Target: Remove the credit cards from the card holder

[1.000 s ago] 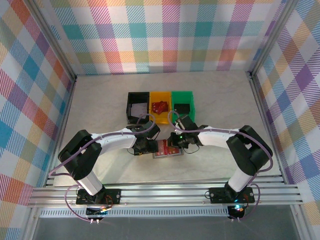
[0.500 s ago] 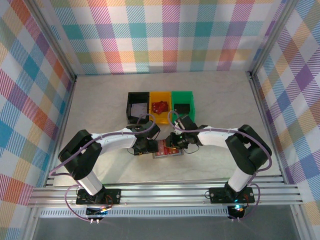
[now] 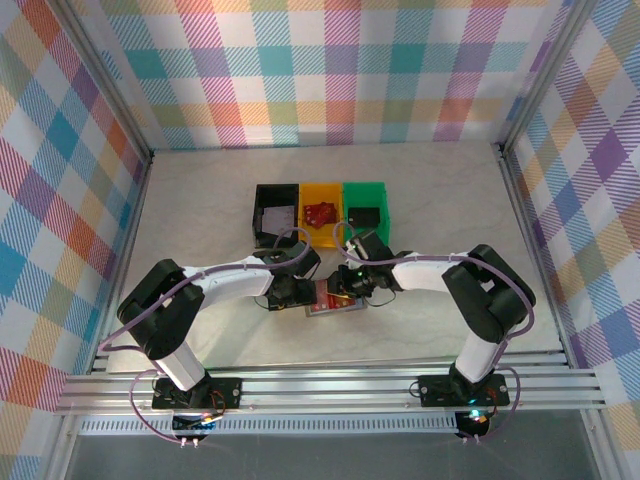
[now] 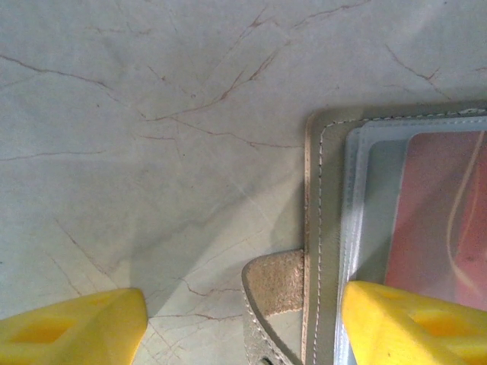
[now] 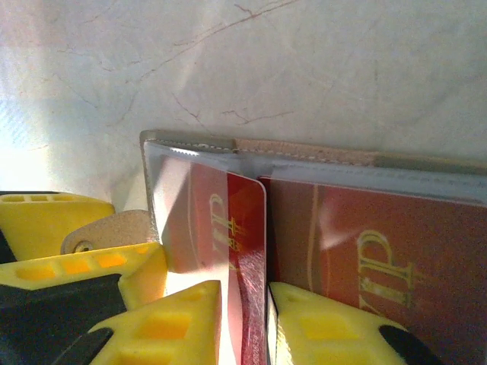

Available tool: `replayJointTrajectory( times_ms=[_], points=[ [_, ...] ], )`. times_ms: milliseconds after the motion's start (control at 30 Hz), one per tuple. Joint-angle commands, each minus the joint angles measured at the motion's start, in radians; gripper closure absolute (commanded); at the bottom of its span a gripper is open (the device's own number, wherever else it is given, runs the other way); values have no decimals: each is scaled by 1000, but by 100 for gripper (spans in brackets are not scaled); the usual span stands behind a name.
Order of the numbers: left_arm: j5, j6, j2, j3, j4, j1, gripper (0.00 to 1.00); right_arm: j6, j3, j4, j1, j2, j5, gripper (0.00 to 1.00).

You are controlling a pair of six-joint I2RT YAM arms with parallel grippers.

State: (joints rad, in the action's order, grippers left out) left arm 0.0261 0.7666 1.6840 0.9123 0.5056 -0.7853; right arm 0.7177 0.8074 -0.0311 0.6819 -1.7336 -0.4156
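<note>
The card holder lay opened flat on the table between the two claws, its long axis running from one claw across to the other.

The left claw stood spread wide over one end of the holder. One finger hung over bare table on the outer side and the other over the clear-sleeved panel. The holder's stitched short edge ran straight ahead from between them. A small tan strap tab stuck out of that edge, just inside the second finger. Whether that finger touched the panel could not be told.

The right claw had its fingers only a narrow slot apart, and the near end of a red card sat in that slot. The card's long axis pointed straight ahead from the fingertips, its rounded corner leading toward the holder's far long edge, with gold VIP lettering along it. Whether the pads pressed on the card could not be told. Beside it, on the side away from the tab, a second red card lay under the sleeve, its lettering running parallel to the first card's.

Seen from above, a black bin, a yellow bin and a green bin stood in a row beyond both claws, apart from the holder.
</note>
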Motion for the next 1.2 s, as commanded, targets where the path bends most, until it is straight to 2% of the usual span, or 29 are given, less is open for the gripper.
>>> replayJointTrajectory(
  times_ms=[0,267,700,1167],
  points=[
    [-156,16,172,-85,-200,-34,29,-11,-36,-84,1,-24,-22,77],
    [-159,15,183,-87,-210,-34,29,-15,-59,-132,1,-13,-73,82],
    [-166,13,195,-83,-212,-34,29,-18,-86,-227,1,3,-161,82],
    [-161,8,195,-78,-199,-34,29,-23,-93,-239,1,16,-176,96]
  ],
)
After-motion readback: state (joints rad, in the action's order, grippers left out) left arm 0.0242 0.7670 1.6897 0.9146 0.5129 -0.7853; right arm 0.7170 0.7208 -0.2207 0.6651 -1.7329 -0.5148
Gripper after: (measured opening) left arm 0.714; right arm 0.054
